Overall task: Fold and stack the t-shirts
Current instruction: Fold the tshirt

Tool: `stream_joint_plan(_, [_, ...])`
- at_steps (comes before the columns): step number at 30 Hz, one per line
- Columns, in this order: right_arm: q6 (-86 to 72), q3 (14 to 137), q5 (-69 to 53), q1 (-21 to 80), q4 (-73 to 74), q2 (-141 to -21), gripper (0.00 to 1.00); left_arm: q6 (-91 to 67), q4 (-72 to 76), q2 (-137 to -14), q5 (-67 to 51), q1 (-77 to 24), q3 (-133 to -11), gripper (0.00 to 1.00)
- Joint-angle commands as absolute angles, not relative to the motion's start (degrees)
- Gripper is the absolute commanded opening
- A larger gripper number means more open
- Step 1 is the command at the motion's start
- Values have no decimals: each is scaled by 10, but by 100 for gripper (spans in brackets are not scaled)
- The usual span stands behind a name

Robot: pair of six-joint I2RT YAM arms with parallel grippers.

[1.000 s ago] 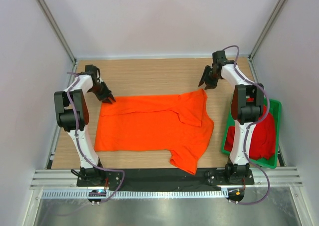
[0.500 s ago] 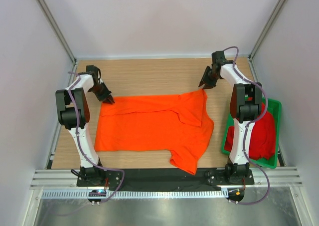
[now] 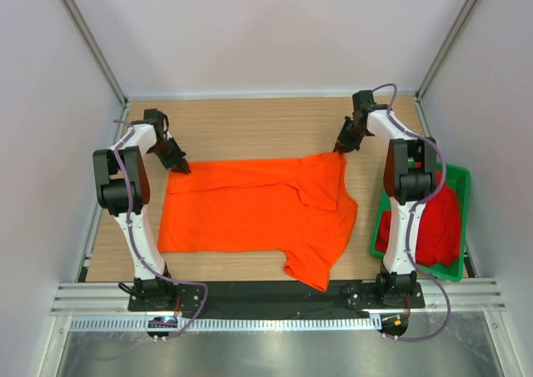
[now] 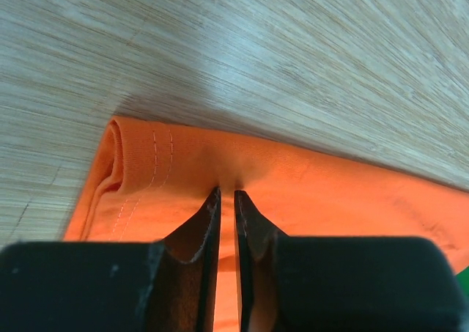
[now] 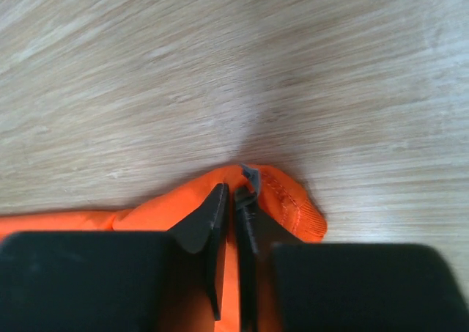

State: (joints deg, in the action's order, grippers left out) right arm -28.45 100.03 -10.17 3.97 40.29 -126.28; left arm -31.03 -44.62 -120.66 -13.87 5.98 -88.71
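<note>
The orange t-shirt [image 3: 250, 206] lies spread flat on the wooden table, one sleeve hanging toward the near edge. My left gripper [image 3: 181, 167] is at its far left corner, shut on a pinch of the hem [image 4: 146, 163], with cloth showing in the thin slit between the jaws [image 4: 226, 194]. At the far right corner my right gripper [image 3: 337, 149] is shut on a bunched fold of orange cloth [image 5: 293, 204], where a small grey tag pokes up beside the fingertips [image 5: 234, 193]. A deep red t-shirt [image 3: 440, 219] lies crumpled in the tray on the right.
A green plastic tray [image 3: 460, 177] holding the red shirt sits at the table's right edge beside the right arm. Bare wood [image 3: 250, 127] lies beyond the orange shirt. White walls and metal posts enclose the table on three sides.
Both grippers have closed their jaws onto the far edge of the orange shirt. The right gripper dropped slightly onto the corner; the left one barely moved.
</note>
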Motion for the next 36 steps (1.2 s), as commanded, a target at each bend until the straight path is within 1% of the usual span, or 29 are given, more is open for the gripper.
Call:
stream_joint_plan(1, [-293, 1003, -78, 34, 387, -1250, 12, -304, -455, -1216, -122, 60, -900, 13])
stream_joint_plan(3, [-297, 998, -45, 31, 386, -1238, 1, -303, -457, -1218, -116, 62, -897, 13])
stream_joint_plan(10, [-337, 948, -3, 22, 356, -1202, 1, -303, -445, -1224, -109, 68, -880, 12])
stream_joint_plan(12, [-340, 932, 33, 22, 356, -1196, 1, -302, -443, -1225, -108, 68, -881, 11])
stream_joint_plan(17, [-336, 919, 16, 22, 342, -1199, 1, -304, -446, -1219, -111, 69, -891, 11])
stream_joint_plan(20, [-321, 938, 7, 21, 345, -1210, 1, -306, -452, -1198, -115, 68, -904, 15])
stream_joint_plan(21, [-316, 945, 8, 22, 354, -1215, 2, -308, -455, -1192, -114, 69, -908, 19])
stream_joint_plan(24, [-302, 988, 11, 22, 396, -1225, 7, -307, -469, -1162, -113, 69, -925, 27])
stream_joint_plan(25, [-298, 1004, 21, 22, 416, -1237, 14, -306, -476, -1154, -113, 69, -925, 28])
stream_joint_plan(26, [-286, 1041, 24, 23, 436, -1242, 16, -306, -479, -1137, -113, 69, -925, 30])
stream_joint_plan(28, [-276, 1067, 38, 23, 479, -1245, 23, -305, -478, -1117, -115, 69, -911, 31])
stream_joint_plan(31, [-254, 1094, 58, 23, 511, -1231, 30, -306, -473, -1078, -127, 68, -865, 31])
stream_joint_plan(34, [-240, 1090, 66, 23, 532, -1209, 33, -313, -458, -1042, -142, 66, -807, 31])
stream_joint_plan(36, [-237, 1059, 54, 23, 531, -1173, 34, -320, -440, -1030, -150, 62, -778, 31])
